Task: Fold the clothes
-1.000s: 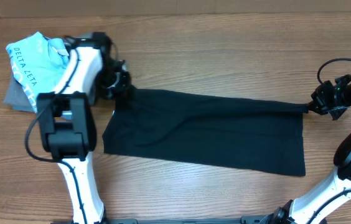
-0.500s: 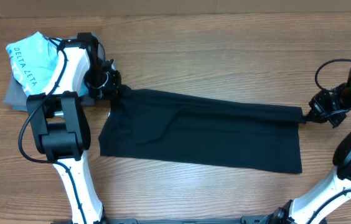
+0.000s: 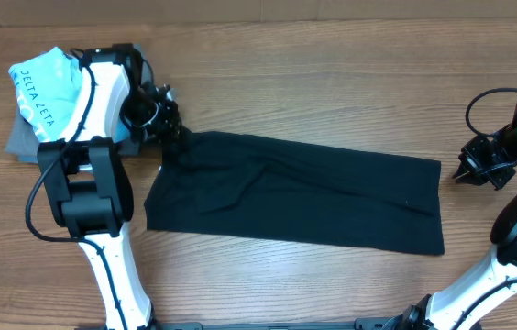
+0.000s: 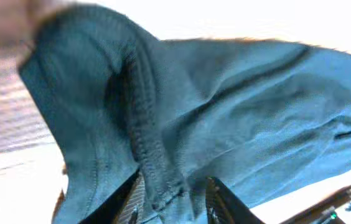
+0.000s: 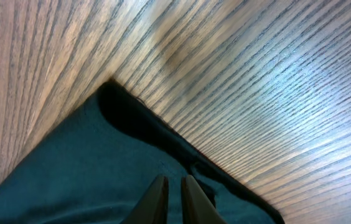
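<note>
Found the black garment (image 3: 313, 197) spread flat on the wooden table (image 3: 332, 55) as a long band, long axis running side to side between the two arms, right end set slightly nearer the robot than the left. Placed the left gripper (image 3: 169, 124) right at the band's far left corner, over bunched cloth. In the left wrist view, saw its fingers (image 4: 135, 202) parted, the thick stitched hem lying loose between them rather than pinched. Placed the right gripper (image 3: 469, 171) just off the far right corner, apart from the cloth, bare wood between. From the right wrist view, read its fingertips as barely parted, a thin slit with nothing in it, the dark corner lying just ahead of them. Noted a light blue lettered shirt (image 3: 43, 92) on grey folded garments (image 3: 18, 142) beside the left arm, apart from the band. Judged the fold to run across that long axis: one short end to be carried along the band and laid onto the other. Judged each arm nearest its own far corner, both near corners untended, and the left closer to cloth than the right.
</note>
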